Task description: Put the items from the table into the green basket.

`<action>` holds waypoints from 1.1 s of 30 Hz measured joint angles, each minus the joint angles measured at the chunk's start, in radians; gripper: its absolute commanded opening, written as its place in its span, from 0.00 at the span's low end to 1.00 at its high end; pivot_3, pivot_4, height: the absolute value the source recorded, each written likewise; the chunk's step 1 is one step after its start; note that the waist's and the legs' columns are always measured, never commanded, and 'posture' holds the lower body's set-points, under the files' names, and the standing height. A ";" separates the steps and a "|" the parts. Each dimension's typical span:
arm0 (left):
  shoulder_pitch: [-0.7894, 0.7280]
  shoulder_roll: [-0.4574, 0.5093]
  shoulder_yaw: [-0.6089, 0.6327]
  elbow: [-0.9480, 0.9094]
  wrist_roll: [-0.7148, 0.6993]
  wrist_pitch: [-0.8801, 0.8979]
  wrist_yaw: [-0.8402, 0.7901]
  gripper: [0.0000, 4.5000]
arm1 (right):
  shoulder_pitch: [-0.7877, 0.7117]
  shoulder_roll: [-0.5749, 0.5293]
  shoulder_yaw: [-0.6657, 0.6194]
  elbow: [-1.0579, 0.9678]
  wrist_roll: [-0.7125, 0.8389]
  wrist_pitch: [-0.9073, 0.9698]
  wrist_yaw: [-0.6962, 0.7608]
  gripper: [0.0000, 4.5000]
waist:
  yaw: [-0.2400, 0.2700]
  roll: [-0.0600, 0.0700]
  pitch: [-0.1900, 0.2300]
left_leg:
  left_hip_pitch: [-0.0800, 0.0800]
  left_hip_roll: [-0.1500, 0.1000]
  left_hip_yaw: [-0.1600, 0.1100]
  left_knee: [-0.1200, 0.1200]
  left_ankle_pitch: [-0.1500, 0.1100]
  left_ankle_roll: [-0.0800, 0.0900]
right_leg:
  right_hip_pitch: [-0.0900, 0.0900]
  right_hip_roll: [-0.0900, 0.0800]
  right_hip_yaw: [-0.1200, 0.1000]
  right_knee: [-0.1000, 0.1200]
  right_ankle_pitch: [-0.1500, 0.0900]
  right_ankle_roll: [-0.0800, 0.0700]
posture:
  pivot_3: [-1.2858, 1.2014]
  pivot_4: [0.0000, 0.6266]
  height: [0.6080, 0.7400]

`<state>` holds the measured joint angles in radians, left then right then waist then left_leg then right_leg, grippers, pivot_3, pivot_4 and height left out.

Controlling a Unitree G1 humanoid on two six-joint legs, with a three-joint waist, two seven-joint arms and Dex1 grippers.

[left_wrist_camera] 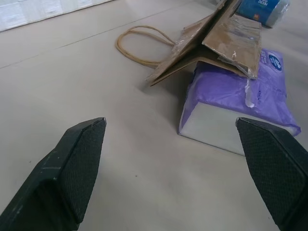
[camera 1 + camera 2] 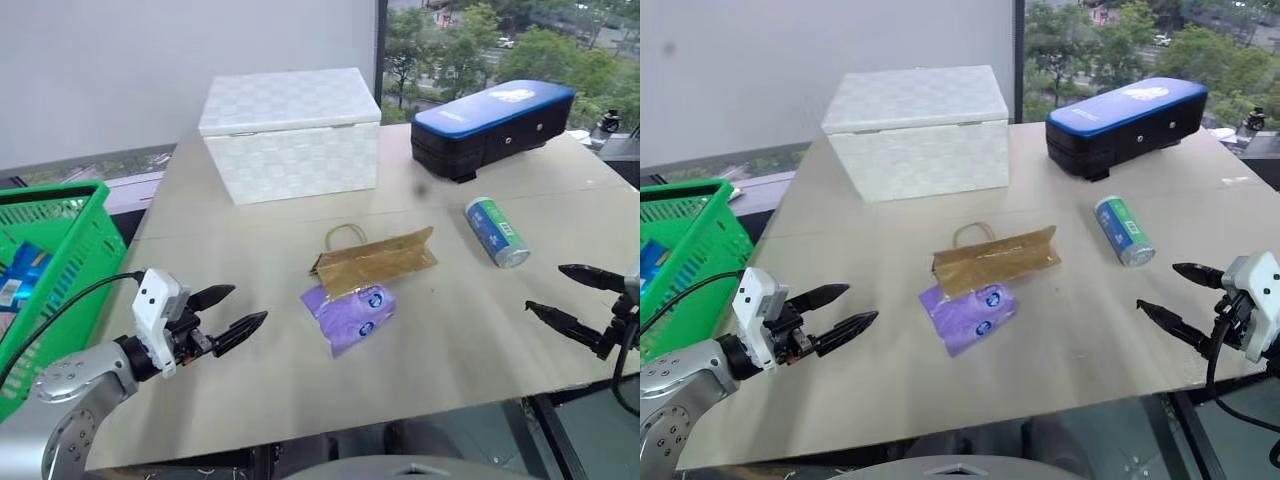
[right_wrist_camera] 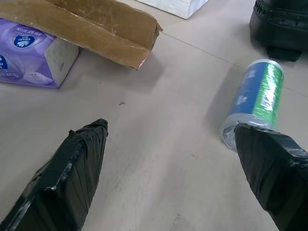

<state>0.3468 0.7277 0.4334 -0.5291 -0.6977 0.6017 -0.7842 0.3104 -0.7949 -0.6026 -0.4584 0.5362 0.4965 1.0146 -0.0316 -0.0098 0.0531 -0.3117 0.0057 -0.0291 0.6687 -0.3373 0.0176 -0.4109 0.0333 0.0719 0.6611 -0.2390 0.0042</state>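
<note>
On the beige table (image 2: 250,390) a purple packet (image 2: 350,314) lies near the middle, with a flat brown paper bag (image 2: 374,261) resting partly on its far side. A green-blue-white can (image 2: 497,232) lies on its side to the right. The green basket (image 2: 55,262) stands off the table's left edge and holds a blue packet (image 2: 22,276). My left gripper (image 2: 228,313) hovers open over the table's front left, pointing toward the purple packet. My right gripper (image 2: 562,296) hangs open at the front right edge, a little nearer than the can.
A white woven lidded box (image 2: 290,133) stands at the back of the table. A long blue-topped black case (image 2: 493,127) sits at the back right. Bare tabletop lies between the two grippers along the front edge.
</note>
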 measured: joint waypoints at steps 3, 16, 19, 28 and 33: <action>-0.134 0.039 -0.070 0.036 -0.001 0.038 -0.021 1.00 | 0.059 0.023 -0.028 -0.034 -0.001 -0.016 -0.007 0.99 | 0.015 0.000 0.000 | 0.002 -0.002 -0.002 0.001 0.000 0.000 | 0.000 0.003 -0.005 -0.001 0.000 0.000 | 0.49 0.01 1.00; -0.665 0.010 -0.498 0.236 0.161 0.094 -0.028 1.00 | 0.123 0.056 -0.035 -0.278 0.146 0.007 -0.074 0.99 | -0.038 0.002 -0.002 | -0.007 -0.002 0.005 0.001 0.000 0.000 | -0.002 0.004 0.009 -0.002 -0.001 0.004 | 0.45 0.02 1.00; -0.702 -0.013 -0.536 0.282 0.190 0.078 -0.047 0.88 | 0.126 0.055 -0.039 -0.310 0.173 0.007 -0.083 1.00 | -0.041 0.002 -0.002 | -0.007 -0.002 0.005 0.001 0.000 0.000 | -0.002 0.004 0.009 -0.001 -0.001 0.004 | 0.45 0.02 1.00; -0.702 -0.018 -0.550 0.317 0.221 0.027 -0.128 0.02 | 0.099 0.052 -0.004 -0.346 0.183 -0.021 -0.085 1.00 | -0.072 0.001 -0.002 | -0.006 -0.001 0.005 0.001 0.000 0.000 | -0.002 0.004 0.010 -0.001 -0.001 0.004 | 0.46 0.03 1.00; -0.653 -0.052 -0.398 0.316 0.161 0.070 -0.046 0.02 | 0.048 0.049 0.047 -0.342 0.183 -0.043 -0.084 1.00 | -0.068 0.000 -0.001 | -0.006 0.001 0.003 0.002 0.000 0.000 | -0.002 0.002 0.009 0.000 -0.001 0.004 | 0.47 0.03 1.00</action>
<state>-0.3059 0.6760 0.0353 -0.2132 -0.5363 0.6716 -0.8298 0.3587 -0.7463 -0.5559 -0.8001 0.7193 0.4539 0.9304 -0.0995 -0.0102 0.0522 -0.3177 0.0063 -0.0256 0.6704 -0.3374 0.0178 -0.4127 0.0353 0.0814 0.6609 -0.2404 0.0083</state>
